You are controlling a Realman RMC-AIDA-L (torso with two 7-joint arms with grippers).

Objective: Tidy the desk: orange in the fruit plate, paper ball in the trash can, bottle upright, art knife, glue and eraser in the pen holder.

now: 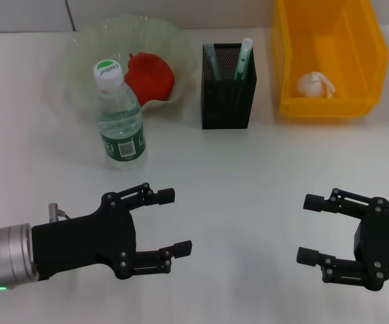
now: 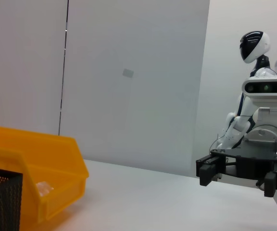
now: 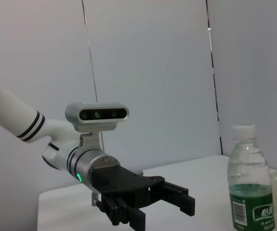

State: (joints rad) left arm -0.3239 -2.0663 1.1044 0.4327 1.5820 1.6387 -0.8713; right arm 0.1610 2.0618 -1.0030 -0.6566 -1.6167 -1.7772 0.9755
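Observation:
A clear water bottle (image 1: 119,115) with a green label stands upright in front of the translucent fruit plate (image 1: 80,67), which holds an orange-red fruit (image 1: 150,76). The bottle also shows in the right wrist view (image 3: 249,183). A black mesh pen holder (image 1: 229,86) at centre back holds green-and-white stick-like items (image 1: 242,59). A white paper ball (image 1: 315,85) lies in the yellow bin (image 1: 329,108). My left gripper (image 1: 171,223) is open and empty near the front left. My right gripper (image 1: 308,229) is open and empty near the front right.
The white table (image 1: 248,175) runs from the front edge to the row of containers at the back. The yellow bin (image 2: 37,168) and the pen holder's edge (image 2: 1,202) show in the left wrist view, with my right gripper (image 2: 210,171) beyond.

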